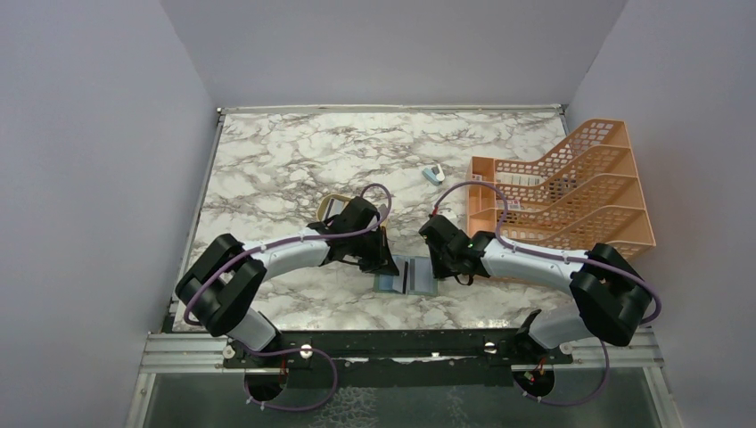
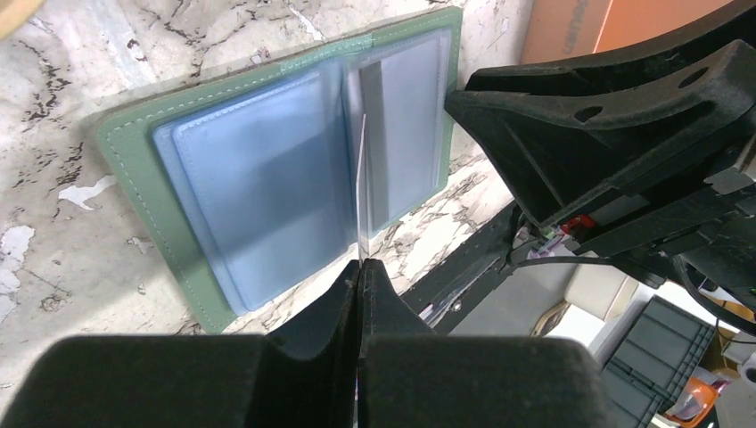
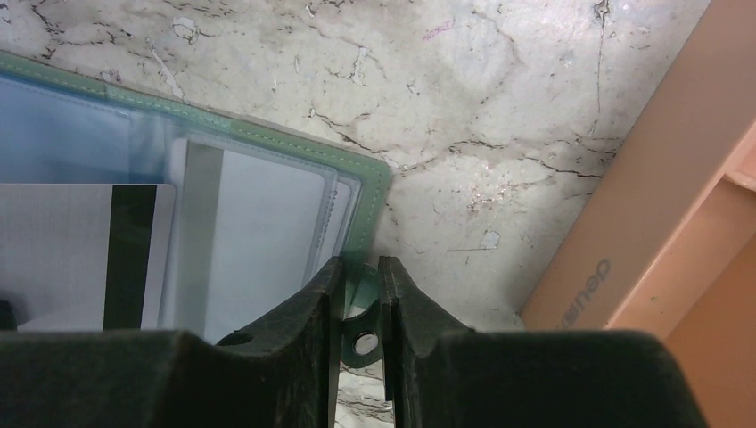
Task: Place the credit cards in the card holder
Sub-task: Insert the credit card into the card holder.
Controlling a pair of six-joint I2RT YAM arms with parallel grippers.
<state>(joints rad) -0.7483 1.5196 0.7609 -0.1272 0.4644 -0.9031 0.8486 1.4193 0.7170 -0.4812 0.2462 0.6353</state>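
Lying open at lower centre of the top view, the card holder [image 1: 406,276] spreads its long axis left-right on the marble table [image 1: 285,160]. The left gripper [image 2: 359,266] clamps a pale credit card [image 2: 360,178] edge-on, upright along the fold. The right gripper [image 3: 361,267], narrow, pinches the holder's green tab [image 3: 361,287]

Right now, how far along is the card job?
Done: one striped card sits in a clear pocket of the open card holder. In hand: the left hand is shut on a second card, poised over the pockets, and the right hand pinches the card holder's snap tab. Left: seat that card. Other cards are in the tan tray.
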